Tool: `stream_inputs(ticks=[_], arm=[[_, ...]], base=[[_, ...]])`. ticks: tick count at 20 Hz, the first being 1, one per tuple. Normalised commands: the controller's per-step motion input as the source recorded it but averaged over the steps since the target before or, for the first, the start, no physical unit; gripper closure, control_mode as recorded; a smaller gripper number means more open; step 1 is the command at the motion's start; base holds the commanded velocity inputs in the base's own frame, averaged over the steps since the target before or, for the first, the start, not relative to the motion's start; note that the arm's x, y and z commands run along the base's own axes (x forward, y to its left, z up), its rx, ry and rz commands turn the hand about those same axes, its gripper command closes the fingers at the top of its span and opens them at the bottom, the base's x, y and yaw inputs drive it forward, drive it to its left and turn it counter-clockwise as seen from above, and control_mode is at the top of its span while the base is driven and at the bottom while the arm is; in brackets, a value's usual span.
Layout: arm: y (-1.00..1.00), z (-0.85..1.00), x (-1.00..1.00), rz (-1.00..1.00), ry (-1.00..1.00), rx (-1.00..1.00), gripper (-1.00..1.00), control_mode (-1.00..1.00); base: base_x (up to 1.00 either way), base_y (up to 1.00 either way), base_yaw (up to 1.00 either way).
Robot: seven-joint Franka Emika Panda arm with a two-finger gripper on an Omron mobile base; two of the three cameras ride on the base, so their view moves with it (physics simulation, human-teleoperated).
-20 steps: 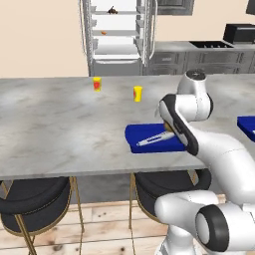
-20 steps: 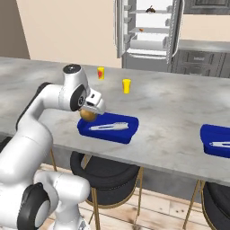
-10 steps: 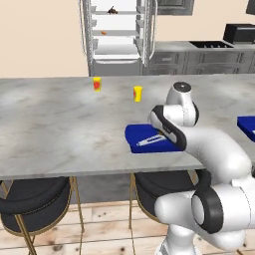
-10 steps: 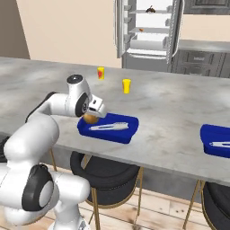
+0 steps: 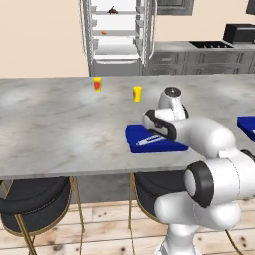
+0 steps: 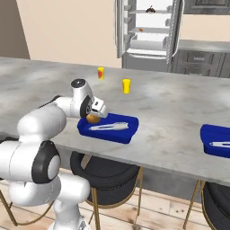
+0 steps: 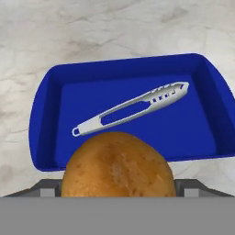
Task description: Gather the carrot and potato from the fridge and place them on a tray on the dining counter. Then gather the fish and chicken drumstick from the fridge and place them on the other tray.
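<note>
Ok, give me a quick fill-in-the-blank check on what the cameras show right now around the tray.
1. The gripper holds a ____ between its fingers.
2. The tray below it is coloured ____.
3. The white utensil lying in that tray is a pair of ____.
4. Behind the counter, the fridge door stands ____.

Missing words: potato; blue; tongs; open

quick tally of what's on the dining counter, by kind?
Trays: 2, one, the other
Tongs: 2, one, the other
Cups: 2, one, the other
Potato: 1, at the tool, over the first tray
Total: 7
</note>
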Motion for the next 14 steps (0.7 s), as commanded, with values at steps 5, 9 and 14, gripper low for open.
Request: stream_inputs(ticks=[5,9,14], arm=[[0.1,-0.26,0.34,0.0,0.0,-0.02,1.0,-1.0],[0.08,-0.24,0.35,0.01,0.0,0.0,1.0,-1.0],[0.12,-0.27,0.36,0.01,0.0,0.0,1.0,-1.0]], base=[[0.0,0.0,0.0],[0.0,0.0,0.0],[0.0,0.0,0.0]])
